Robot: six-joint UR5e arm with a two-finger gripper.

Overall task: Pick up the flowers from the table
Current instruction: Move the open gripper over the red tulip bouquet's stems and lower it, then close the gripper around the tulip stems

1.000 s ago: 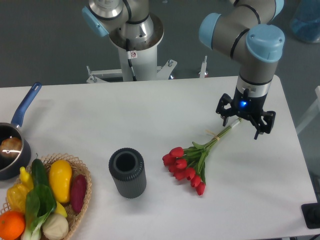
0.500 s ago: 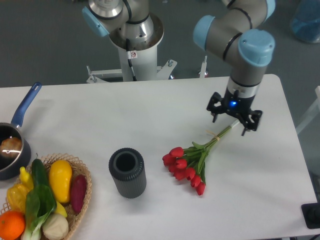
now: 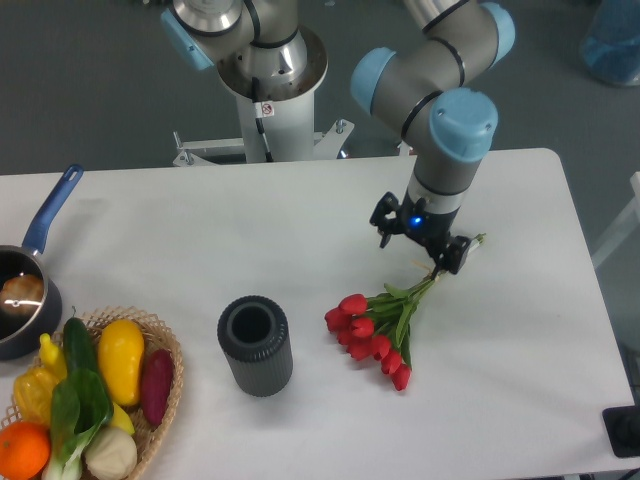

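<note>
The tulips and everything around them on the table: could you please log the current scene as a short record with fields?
flowers: bunch of red tulips lying flat on the table, buds toward the near edge, stems toward the far right
pincer: above the stems, not gripping them; open
cylinder: dark ribbed cup upright, left of the buds
basket: wicker basket of vegetables at near left
pan: blue-handled saucepan at left edge

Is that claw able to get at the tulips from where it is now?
Probably yes. The claw hovers right over the stem end of the tulips, which lie in the open on the table; the dark cylinder stands well off to the side.
</note>
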